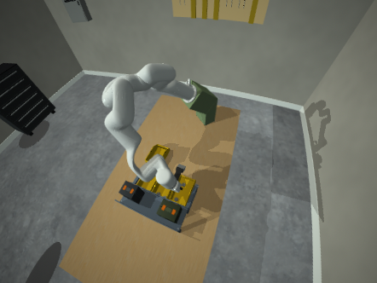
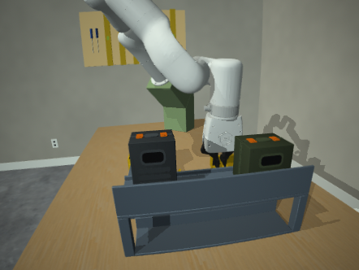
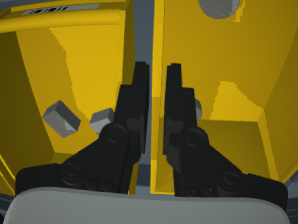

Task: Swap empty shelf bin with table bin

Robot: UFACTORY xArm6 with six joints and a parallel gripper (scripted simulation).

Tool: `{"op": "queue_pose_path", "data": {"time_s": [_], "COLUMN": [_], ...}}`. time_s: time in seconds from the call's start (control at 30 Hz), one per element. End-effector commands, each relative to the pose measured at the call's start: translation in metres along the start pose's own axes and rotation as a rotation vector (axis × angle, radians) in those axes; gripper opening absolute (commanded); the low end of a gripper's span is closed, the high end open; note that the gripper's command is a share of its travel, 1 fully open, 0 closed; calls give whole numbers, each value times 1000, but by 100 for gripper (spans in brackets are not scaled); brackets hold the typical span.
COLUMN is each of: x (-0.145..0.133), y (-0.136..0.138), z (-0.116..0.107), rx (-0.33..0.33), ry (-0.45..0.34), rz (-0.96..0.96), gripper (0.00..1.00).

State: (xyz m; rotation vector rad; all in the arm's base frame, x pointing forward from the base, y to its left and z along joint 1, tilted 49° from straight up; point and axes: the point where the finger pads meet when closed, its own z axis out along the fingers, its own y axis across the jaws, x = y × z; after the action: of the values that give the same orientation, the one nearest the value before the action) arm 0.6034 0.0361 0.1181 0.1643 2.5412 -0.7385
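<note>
Pincer [image 1: 179,187] [image 2: 219,164] [image 3: 157,82] fingers stand slightly apart, pointing down, with the near side wall of the right-hand yellow bin [image 3: 200,60] in the wrist view between them; they are not clamped on it. That bin holds a round grey part [image 3: 219,6] and a second piece [image 3: 198,109], partly hidden by a finger. Beside it, across a narrow gap, the left-hand yellow bin [image 3: 95,55] carries a label on its front and holds two grey blocks [image 3: 61,119] [image 3: 102,121].

Both bins sit on the blue-grey shelf [image 1: 147,206] [image 2: 211,195], whose frame stands between the bench's two long edges. On its near part ride a dark grey case [image 1: 130,192] [image 2: 153,163] and a green case [image 1: 169,210] [image 2: 264,156], both with orange catches.

Off the shelf, the loose yellow bin [image 1: 158,153] lies on the bench [image 1: 108,239] [image 2: 69,203], well apart from the pincer and nearer the left long edge in the top view; no parts show in it. Wood shows between it and the arm's green stand [image 1: 206,106] [image 2: 179,115] near the far edge, between shelf and right edge, and widely toward the near left corner.
</note>
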Motion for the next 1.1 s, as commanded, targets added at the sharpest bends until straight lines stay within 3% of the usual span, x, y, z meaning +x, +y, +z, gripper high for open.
{"op": "queue_pose_path", "data": {"time_s": [0.0, 1.07], "x": [-1, 0], "y": [0, 0], "z": [-1, -7], "rx": [-2, -2], "ry": [-3, -3], "rz": [1, 1], "gripper": [10, 10]}}
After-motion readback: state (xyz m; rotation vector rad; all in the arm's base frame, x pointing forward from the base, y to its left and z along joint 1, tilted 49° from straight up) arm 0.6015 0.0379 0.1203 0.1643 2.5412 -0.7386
